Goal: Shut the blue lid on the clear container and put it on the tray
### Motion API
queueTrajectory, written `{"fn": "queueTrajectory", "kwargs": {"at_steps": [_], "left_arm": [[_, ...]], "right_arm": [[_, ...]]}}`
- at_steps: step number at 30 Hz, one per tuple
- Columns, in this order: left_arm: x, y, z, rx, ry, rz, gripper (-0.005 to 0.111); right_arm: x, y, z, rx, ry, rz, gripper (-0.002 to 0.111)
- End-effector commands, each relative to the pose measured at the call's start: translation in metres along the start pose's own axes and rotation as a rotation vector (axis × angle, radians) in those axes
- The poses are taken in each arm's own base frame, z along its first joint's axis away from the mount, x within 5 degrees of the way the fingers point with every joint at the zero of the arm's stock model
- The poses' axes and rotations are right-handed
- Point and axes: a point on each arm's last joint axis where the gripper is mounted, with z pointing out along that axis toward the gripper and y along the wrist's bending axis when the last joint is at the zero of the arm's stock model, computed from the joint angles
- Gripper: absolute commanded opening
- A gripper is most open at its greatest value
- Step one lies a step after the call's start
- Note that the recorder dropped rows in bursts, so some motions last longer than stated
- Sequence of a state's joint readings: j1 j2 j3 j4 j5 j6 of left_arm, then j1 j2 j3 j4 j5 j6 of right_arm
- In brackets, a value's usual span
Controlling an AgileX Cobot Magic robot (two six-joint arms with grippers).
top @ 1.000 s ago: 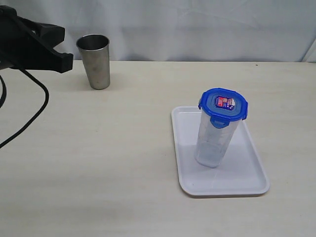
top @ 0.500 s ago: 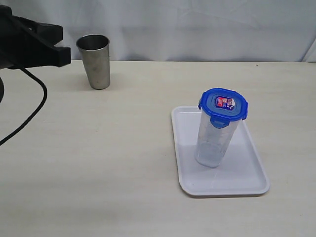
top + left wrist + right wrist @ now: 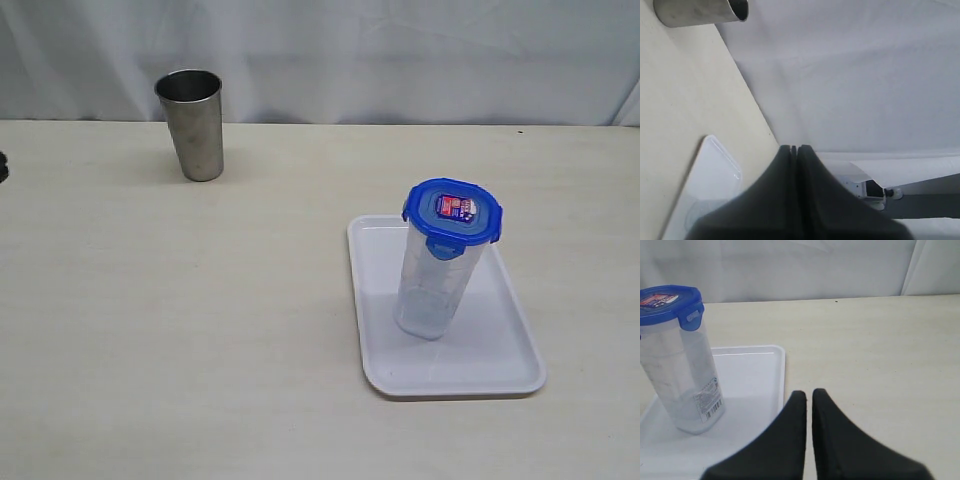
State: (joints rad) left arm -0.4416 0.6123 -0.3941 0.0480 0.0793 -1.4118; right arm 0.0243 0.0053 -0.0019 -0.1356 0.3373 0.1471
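The clear container stands upright on the white tray, right of the table's middle. The blue lid sits on top of it with its flaps down. In the right wrist view the clear container with the blue lid stands on the tray, off to one side of my right gripper, which is shut and holds nothing. My left gripper is shut and empty, with a corner of the tray beside it. Neither gripper shows in the exterior view.
A shiny steel tumbler stands upright at the table's back left; its rim also shows in the left wrist view. A pale curtain hangs behind the table. A dark bit of the left arm shows at the exterior view's left edge.
The left arm has drawn back leftwards and almost out of the exterior view. The container, lid and tray have not moved.
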Motion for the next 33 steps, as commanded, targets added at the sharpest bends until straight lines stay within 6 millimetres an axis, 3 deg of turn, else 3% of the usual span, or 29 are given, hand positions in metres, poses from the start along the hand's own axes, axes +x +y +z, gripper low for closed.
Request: {"fn": "queueTrajectory", "kwargs": {"at_steps": [1,17,30,33], "left_arm": [[0.005,0.021,-0.020,0.045,-0.004,-0.103,0.000],[0.011,0.052,-0.046,0.232,-0.039,-0.110,0.000],[0.017,0.085,-0.052,0.266,-0.045,-0.110,0.000],[0.020,0.092,-0.053,0.195,-0.032,-0.064,0.000]], "right_arm": [[0.001,0.000,0.000,-0.002,0.001,0.007,0.005],[0.001,0.000,0.000,-0.002,0.001,0.007,0.005],[0.001,0.000,0.000,-0.002,0.001,0.007,0.005],[0.001,0.000,0.000,-0.002,0.001,0.007,0.005]]}}
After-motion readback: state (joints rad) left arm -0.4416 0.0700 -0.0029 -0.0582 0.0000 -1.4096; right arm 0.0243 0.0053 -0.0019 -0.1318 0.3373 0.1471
